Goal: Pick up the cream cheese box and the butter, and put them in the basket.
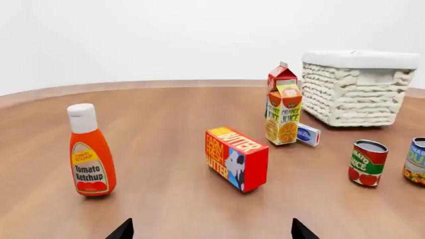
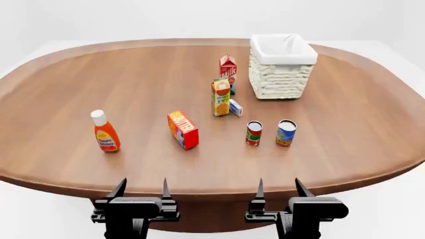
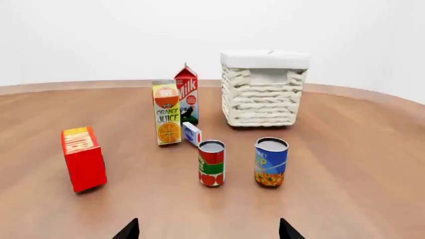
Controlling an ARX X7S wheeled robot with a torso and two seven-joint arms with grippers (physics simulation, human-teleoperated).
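Reading "FARM FRESH BUTTER", the butter (image 1: 236, 158) upright; both tools (image 2: 141, 190) (image 2: 277, 189) wide, empty.

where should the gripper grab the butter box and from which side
Across the two broad faces of the butter, coming from above. It stands on a long narrow edge with open table on both sides, so those faces are free. The left gripper sits nearest.

Oval wooden table (image 2: 79, 74) with groceries, basket (image 2: 282, 74)
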